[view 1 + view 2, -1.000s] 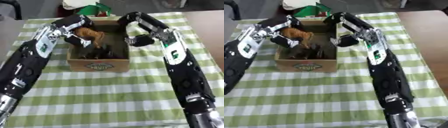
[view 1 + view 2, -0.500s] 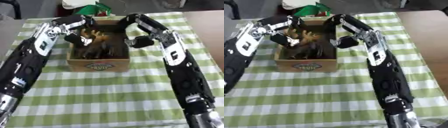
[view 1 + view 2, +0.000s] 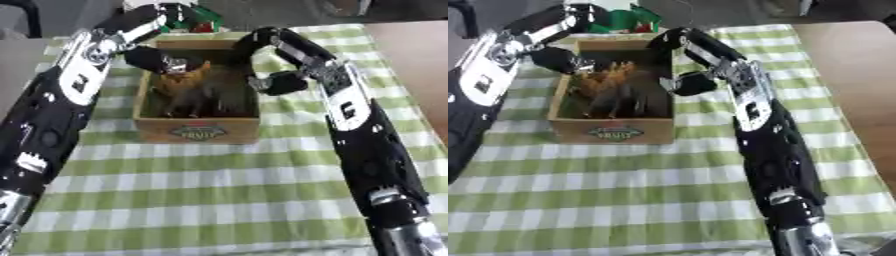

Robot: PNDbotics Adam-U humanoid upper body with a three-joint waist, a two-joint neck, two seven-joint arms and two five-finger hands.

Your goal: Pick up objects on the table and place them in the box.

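Left eye view: box (image 3: 198, 132) label reads "FRUIT"; left hand (image 3: 156, 61) above it.

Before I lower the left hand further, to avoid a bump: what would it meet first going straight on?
Probably the orange-brown toy inside the box; the left hand hovers just above it, though depth is unclear.

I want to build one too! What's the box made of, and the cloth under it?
The box looks like plain wood: tan, matte boards with a printed oval label on the front. The cloth looks like woven fabric, checked green and white, lying flat; it could be vinyl.
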